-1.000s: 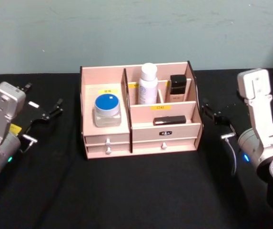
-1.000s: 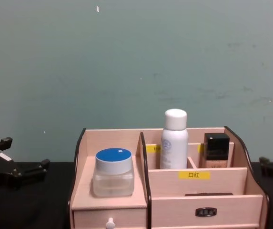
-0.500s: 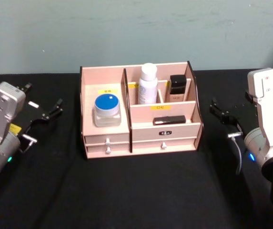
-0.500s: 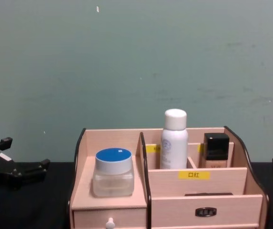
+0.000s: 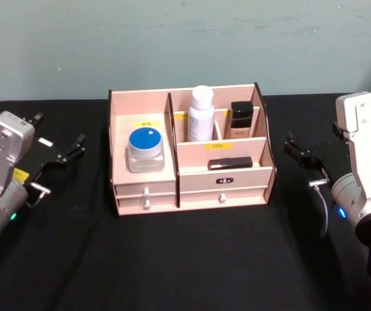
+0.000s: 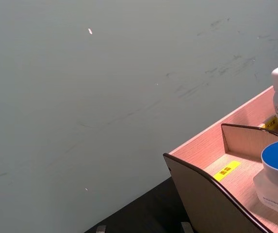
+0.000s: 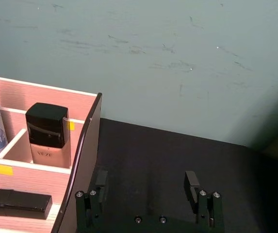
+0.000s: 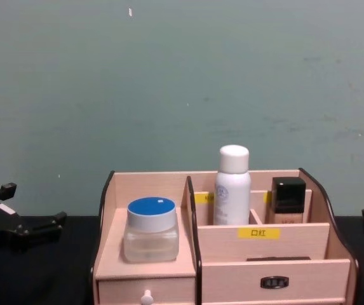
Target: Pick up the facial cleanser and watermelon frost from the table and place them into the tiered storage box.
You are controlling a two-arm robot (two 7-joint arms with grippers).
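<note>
Looks like the closing step: white spray bottle (image 5: 201,114) upright, long axis vertical, cap up, in the rear compartment of the tiered storage box (image 5: 190,188) mid-tabletop (image 5: 191,259). Blue-lidded jar (image 5: 146,149) upright at 9 o'clock. Left gripper (image 5: 61,150) and right gripper (image 7: 147,187) empty, spread apart, flanking at 9 and 3. Next: nothing loose visible, so park.

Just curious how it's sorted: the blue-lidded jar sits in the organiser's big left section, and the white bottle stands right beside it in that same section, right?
Not quite. The head view shows the white bottle in a back compartment across the divider; the blue-lidded jar has the left section of the organiser alone.
</note>
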